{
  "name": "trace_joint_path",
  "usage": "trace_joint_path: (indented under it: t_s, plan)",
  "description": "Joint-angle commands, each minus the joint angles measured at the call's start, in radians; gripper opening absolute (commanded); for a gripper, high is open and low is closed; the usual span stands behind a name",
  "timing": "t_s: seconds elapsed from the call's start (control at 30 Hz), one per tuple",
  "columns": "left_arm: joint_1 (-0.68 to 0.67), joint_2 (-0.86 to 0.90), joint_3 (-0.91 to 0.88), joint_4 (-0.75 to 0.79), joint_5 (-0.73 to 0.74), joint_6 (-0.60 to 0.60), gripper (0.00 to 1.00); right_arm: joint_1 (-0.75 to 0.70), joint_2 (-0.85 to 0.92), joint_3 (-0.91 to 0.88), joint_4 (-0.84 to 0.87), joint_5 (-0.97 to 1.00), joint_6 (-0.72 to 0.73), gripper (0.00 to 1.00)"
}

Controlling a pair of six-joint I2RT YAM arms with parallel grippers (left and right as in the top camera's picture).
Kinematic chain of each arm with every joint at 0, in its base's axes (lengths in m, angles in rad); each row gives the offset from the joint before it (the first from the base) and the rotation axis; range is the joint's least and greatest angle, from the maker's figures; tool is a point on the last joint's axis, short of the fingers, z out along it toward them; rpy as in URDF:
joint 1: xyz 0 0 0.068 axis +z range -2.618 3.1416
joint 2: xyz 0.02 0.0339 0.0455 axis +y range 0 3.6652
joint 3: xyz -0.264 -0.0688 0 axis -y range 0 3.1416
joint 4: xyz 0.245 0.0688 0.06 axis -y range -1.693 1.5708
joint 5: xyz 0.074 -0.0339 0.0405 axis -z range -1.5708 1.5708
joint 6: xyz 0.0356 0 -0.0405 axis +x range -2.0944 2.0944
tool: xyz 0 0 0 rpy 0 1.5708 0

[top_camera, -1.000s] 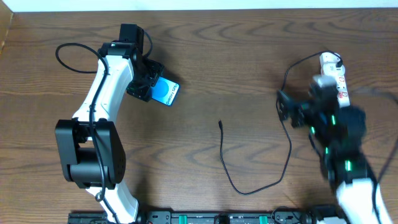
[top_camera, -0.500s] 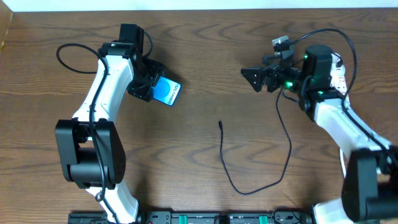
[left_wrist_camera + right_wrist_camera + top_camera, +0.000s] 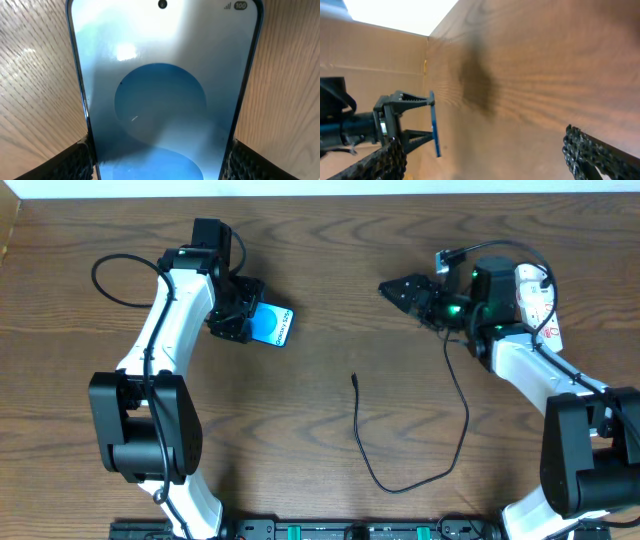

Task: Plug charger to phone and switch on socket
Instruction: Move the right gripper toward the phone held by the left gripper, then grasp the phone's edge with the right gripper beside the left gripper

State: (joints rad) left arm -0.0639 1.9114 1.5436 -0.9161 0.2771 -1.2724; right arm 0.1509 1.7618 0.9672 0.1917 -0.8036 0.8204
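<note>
From above, the left gripper [image 3: 245, 320] pinches one end of the phone [image 3: 272, 327]. The blue phone sits near the top left of the brown table [image 3: 330, 250]. You cannot tell from up here if it touches the wood. The right gripper [image 3: 392, 288] is over on the other side, near the top, and points left toward the phone. The socket [image 3: 536, 302] lies at the far right, just behind the right arm. The charger [image 3: 372, 465] lies loose on the table. Its small plug tip [image 3: 354, 378] is in the middle, well apart from the phone. The thin black cable loops down and then goes back up toward the socket.

Up close on the left wrist, the phone [image 3: 162, 100] fills about half the view. Its screen is bright blue. The black pads [image 3: 75, 162] press on its two long edges.

Over on the right wrist, the fingers [image 3: 380, 162] are spread wide with nothing between them. Far off, the phone [image 3: 435, 142] shows its thin side, held by the left gripper [image 3: 431, 119].
</note>
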Motion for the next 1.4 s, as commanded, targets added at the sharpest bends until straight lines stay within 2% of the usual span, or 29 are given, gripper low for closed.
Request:
trace_joint_path:
  t_s: [0.0, 0.47, 0.73, 0.9, 1.17, 1.37]
  plan:
    - [-0.012, -0.032, 0.009, -0.003, 0.029, -0.064, 0.08, 0.041, 0.006, 0.016, -0.02, 0.016, 0.154, 0.99]
    - [-0.118, -0.032, 0.009, 0.01, 0.029, -0.126, 0.07, 0.202, 0.007, 0.016, -0.031, 0.04, 0.106, 0.99]
    - [-0.18, -0.032, 0.009, 0.013, 0.029, -0.129, 0.07, 0.256, 0.007, 0.016, -0.058, 0.098, 0.037, 0.99]
    - [-0.214, -0.032, 0.009, 0.013, 0.031, -0.171, 0.07, 0.274, 0.007, 0.016, -0.08, 0.129, 0.011, 0.99]
    - [-0.237, -0.032, 0.009, 0.017, 0.151, -0.208, 0.07, 0.278, 0.007, 0.016, -0.08, 0.147, 0.001, 0.96]
    - [-0.237, -0.032, 0.009, 0.017, 0.188, -0.208, 0.07, 0.278, 0.007, 0.016, -0.079, 0.148, 0.001, 0.93]
